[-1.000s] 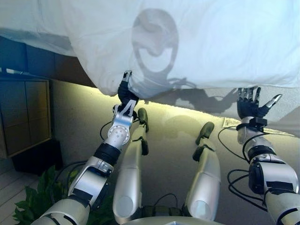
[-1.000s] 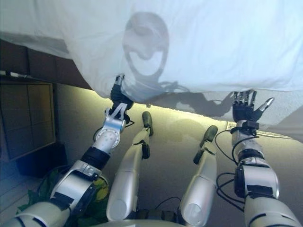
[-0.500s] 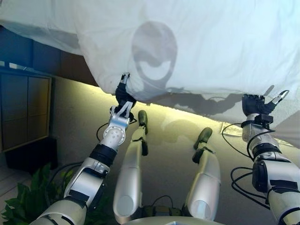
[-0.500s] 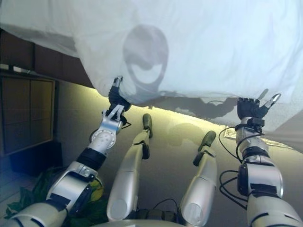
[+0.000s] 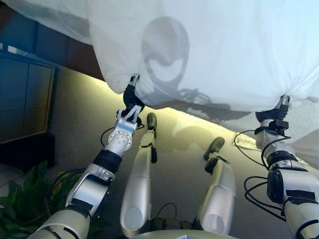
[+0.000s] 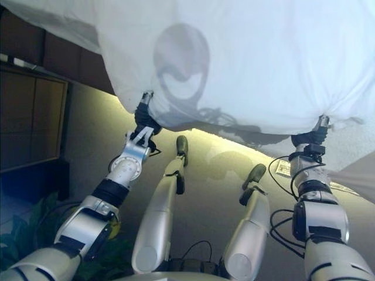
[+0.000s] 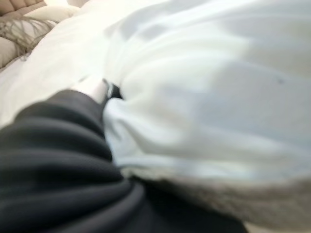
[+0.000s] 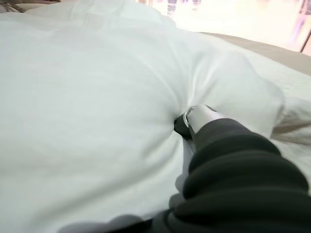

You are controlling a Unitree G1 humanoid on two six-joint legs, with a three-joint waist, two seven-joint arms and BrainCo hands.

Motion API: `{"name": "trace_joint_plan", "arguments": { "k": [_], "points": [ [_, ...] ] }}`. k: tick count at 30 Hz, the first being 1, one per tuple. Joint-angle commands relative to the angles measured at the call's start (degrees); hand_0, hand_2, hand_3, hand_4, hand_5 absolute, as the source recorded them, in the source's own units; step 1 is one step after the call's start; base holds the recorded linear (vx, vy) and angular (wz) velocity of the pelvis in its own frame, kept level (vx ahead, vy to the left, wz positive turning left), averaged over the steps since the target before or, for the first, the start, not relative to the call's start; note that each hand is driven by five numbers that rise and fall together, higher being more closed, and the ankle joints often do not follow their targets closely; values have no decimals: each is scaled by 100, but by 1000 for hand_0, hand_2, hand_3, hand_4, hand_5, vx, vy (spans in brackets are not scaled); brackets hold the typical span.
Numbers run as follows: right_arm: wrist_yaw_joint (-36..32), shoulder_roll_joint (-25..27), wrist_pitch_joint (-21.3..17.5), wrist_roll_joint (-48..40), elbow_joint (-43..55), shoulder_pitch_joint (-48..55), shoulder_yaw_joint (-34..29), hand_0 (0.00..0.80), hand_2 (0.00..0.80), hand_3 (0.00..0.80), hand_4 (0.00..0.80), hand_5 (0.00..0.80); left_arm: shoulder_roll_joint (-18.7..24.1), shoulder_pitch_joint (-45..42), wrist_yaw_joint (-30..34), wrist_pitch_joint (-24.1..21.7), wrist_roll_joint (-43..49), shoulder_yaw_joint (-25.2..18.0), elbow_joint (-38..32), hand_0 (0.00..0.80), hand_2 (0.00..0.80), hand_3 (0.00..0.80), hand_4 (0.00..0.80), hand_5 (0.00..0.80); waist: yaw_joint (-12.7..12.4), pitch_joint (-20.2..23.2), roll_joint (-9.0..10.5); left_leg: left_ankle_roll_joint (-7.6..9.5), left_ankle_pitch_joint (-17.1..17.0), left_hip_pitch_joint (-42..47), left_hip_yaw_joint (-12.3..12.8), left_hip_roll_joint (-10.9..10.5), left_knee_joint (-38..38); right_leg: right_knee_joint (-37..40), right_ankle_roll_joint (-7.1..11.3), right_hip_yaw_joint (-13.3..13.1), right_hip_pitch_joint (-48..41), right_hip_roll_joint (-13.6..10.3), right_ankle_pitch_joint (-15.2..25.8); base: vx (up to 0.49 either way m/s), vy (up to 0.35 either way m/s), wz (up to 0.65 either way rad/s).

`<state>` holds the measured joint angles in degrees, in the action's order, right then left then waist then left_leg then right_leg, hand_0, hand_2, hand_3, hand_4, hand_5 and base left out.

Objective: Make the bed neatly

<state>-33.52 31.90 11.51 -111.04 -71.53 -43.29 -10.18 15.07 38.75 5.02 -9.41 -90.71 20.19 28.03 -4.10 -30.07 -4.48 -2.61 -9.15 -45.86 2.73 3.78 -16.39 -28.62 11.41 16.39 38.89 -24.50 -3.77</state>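
**Both hands are holding the big white duvet**

Look at the white duvet (image 5: 224,55). It fills the top of both eye views and hangs down over the edge of the bed. Its lower edge sags in a soft curve between your two hands.

Your left hand (image 5: 131,95) is up at the left part of that lower edge. Its fingers are curled tight on a fold of the duvet. In the left wrist view you can see the dark ribbed cover, and the cloth is bunched up right beside one silver finger (image 7: 99,89).

Your right hand (image 6: 317,132) is up at the right part of the lower edge. It is pinching the duvet too. In the right wrist view the cloth puckers in around a silver fingertip (image 8: 183,121), with creases running into that spot.

The two hands are well apart, with a long stretch of duvet between them.

Below the duvet you can see the dull floor (image 5: 84,124). A dark cabinet (image 5: 25,99) stands on your left side. A green plant (image 5: 22,194) is near it, low down by your left arm.
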Motion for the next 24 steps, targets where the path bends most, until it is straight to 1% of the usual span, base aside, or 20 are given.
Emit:
{"name": "trace_joint_plan", "arguments": {
  "k": [1, 3, 5, 6, 7, 9, 10, 11, 12, 13, 16, 17, 18, 19, 20, 21, 22, 23, 24],
  "points": [
    [-285, 164, -75, -196, 140, 208, -178, 800, 800, 800, 800, 800, 118, 207, 164, -180, 269, -126, -86, 800, 800, 800, 800, 800, -159, 27, 113, -475, 290, -2, -80, 381, -684, 861, 334, -228, -152, -173, 1394, 6, 37, 2],
    [-509, 129, -14, -196, 157, 353, -150, 800, 800, 800, 800, 800, 89, 172, 51, -167, 264, -175, 3, 800, 800, 800, 800, 800, -118, 27, 176, -502, 362, 110, -112, 413, -768, 913, 326, -223, -303, -115, 1393, 26, 64, 1],
    [-765, 78, -53, -196, 229, 493, -125, 800, 800, 800, 800, 800, 67, 138, -47, -143, 368, -281, 108, 800, 800, 800, 800, 800, -73, 27, 239, -520, 446, 209, -150, 442, -878, 941, 316, -264, -425, -67, 1390, 47, 107, -1],
    [-862, -2, -128, -157, 312, 569, -101, 800, 800, 800, 800, 800, 55, 148, -155, -131, 489, -344, 163, 800, 800, 800, 800, 800, -37, 27, 274, -522, 509, 290, -146, 468, -957, 942, 304, -306, -513, -54, 1381, 66, 158, -3],
    [-928, -75, -293, -21, 380, 649, -61, 800, 800, 800, 800, 800, 34, 156, -219, -143, 589, -372, 223, 800, 800, 800, 800, 800, -6, 27, 295, -528, 587, 355, -137, 488, -1045, 932, 293, -340, -587, -41, 1358, 73, 182, -6],
    [-933, -217, -525, 98, 580, 798, 12, 800, 800, 800, 800, 800, 7, 212, -423, -112, 739, -426, 395, 800, 800, 800, 800, 800, 75, 58, 368, -509, 762, 454, -123, 463, -1296, 962, 258, -432, -753, -80, 1402, 87, 183, -9],
    [-905, -269, -578, 134, 631, 852, 40, 800, 800, 800, 800, 800, 3, 230, -479, -101, 805, -442, 456, 800, 800, 800, 800, 800, 99, 79, 390, -501, 827, 482, -109, 466, -1380, 962, 250, -456, -802, -87, 1411, 110, 204, -6],
    [-834, -373, -739, 263, 716, 949, 82, 800, 800, 800, 800, 800, -13, 260, -571, -95, 935, -477, 587, 800, 800, 800, 800, 800, 139, 128, 431, -471, 969, 534, -86, 450, -1535, 980, 236, -519, -887, -121, 1439, 148, 267, -5],
    [-724, -542, -892, 325, 888, 1083, 152, 800, 800, 800, 800, 800, -69, 287, -674, -100, 1117, -509, 804, 800, 800, 800, 800, 800, 205, 222, 478, -413, 1143, 610, -62, 397, -1725, 1028, 218, -639, -1006, -179, 1513, 180, 333, -8],
    [-621, -669, -922, 302, 1015, 1180, 186, 800, 800, 800, 800, 800, -126, 295, -741, -97, 1196, -540, 947, 800, 800, 800, 800, 800, 256, 291, 498, -367, 1256, 684, -27, 351, -1819, 1075, 214, -740, -1085, -228, 1578, 184, 337, -19],
    [-546, -927, -1008, 460, 1243, 1424, 264, 800, 800, 800, 800, 800, -298, 238, -819, -149, 1336, -587, 1242, 800, 800, 800, 800, 800, 429, 417, 456, -239, 1417, 1006, 108, 192, -1815, 1154, 176, -997, -1236, -322, 1717, 176, 400, -33],
    [-426, -1132, -1145, 711, 1433, 1488, 382, 800, 800, 800, 800, 800, -387, 143, -829, -265, 1354, -611, 1349, 800, 800, 800, 800, 800, 525, 446, 385, -163, 1473, 1291, 245, 139, -1724, 1055, 125, -974, -1231, -347, 1775, 162, 550, -20],
    [-322, -1286, -1222, 825, 1604, 1555, 488, 800, 800, 800, 800, 800, -394, 74, -838, -306, 1447, -659, 1390, 800, 800, 800, 800, 800, 586, 436, 341, -82, 1487, 1500, 386, 123, -1610, 825, 83, -969, -1191, -276, 1742, 140, 601, -28],
    [-255, -1415, -1244, 856, 1757, 1639, 589, 800, 800, 800, 800, 800, -349, 34, -850, -308, 1465, -706, 1409, 800, 800, 800, 800, 800, 632, 426, 307, 3, 1471, 1642, 514, 109, -1494, 518, 42, -973, -1123, -133, 1636, 82, 507, -55],
    [-209, -1584, -1228, 832, 1884, 1766, 708, 800, 800, 800, 800, 800, -271, 16, -829, -299, 1424, -766, 1469, 800, 800, 800, 800, 800, 699, 429, 272, 117, 1416, 1803, 674, 79, -1314, 153, -33, -923, -1021, 152, 1403, 65, 395, -77],
    [-213, -1686, -1205, 790, 1922, 1849, 791, 800, 800, 800, 800, 800, -219, 17, -787, -272, 1412, -817, 1534, 800, 800, 800, 800, 800, 740, 440, 271, 166, 1378, 1914, 791, 65, -1190, -5, -82, -851, -969, 336, 1226, 79, 318, -74],
    [-246, -1788, -1223, 775, 1920, 1935, 915, 800, 800, 800, 800, 800, -164, 33, -717, -250, 1406, -878, 1629, 800, 800, 800, 800, 800, 798, 466, 278, 187, 1297, 2082, 964, 71, -998, -32, -133, -664, -971, 608, 968, 91, 163, -51],
    [-261, -1846, -1289, 799, 1918, 1989, 1031, 800, 800, 800, 800, 800, -123, 56, -669, -254, 1351, -889, 1689, 800, 800, 800, 800, 800, 857, 489, 309, 171, 1247, 2210, 1065, 65, -872, 120, -162, -518, -1035, 804, 851, 101, 81, -40],
    [-253, -1885, -1364, 821, 1920, 2002, 1148, 800, 800, 800, 800, 800, -99, 78, -625, -273, 1258, -888, 1740, 800, 800, 800, 800, 800, 915, 498, 343, 145, 1217, 2308, 1139, 72, -792, 311, -191, -382, -1115, 957, 840, 94, -2, -28]
  ]
}}
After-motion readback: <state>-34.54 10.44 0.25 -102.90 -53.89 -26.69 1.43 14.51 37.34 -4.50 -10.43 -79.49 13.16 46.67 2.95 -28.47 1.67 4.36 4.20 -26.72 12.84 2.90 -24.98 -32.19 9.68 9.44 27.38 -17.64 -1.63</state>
